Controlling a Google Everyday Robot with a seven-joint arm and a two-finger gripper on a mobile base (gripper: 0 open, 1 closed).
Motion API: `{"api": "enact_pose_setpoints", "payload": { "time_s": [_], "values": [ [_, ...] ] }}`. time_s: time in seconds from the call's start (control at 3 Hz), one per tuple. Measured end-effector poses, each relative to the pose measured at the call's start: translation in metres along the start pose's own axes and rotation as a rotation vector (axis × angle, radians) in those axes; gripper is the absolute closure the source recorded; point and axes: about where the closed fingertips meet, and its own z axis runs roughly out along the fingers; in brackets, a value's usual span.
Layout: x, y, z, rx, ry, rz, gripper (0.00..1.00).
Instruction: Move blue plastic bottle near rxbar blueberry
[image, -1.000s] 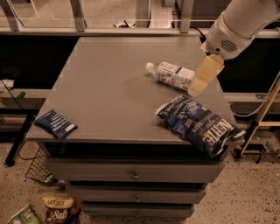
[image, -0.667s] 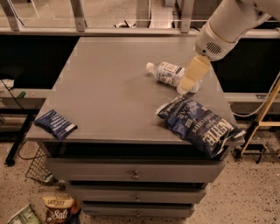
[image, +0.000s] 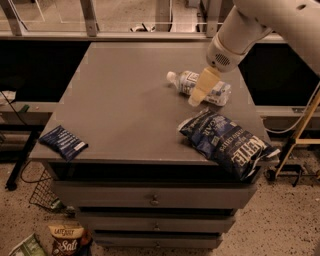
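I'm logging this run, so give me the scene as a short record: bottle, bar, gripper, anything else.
blue plastic bottle: lying on its side, rear right of the table
rxbar blueberry: flat at the table's front left corner, far from the bottle
gripper: over the bottle's middle in this view; contact unclear
chip bag: front right of the table
task state: bottle not yet near the bar

Partly behind gripper (image: 194, 101): blue plastic bottle (image: 219, 93)

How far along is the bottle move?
Done: nothing yet; the blue plastic bottle lies on its side at the table's far right. In hand: the pincer is coming down above the bottle. Left: carrying it to the rxbar blueberry at the near-left corner.
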Motion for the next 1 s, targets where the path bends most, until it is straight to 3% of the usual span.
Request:
{"api": "enact_pose_setpoints", "payload": {
  "time_s": [0.33,1.0],
  "values": [
    [0.003,-0.006,0.024,-0.003,0.042,0.001,0.0],
    [0.006,-0.024,0.064,-0.028,0.08,-0.008,0.43]
  ]
}}
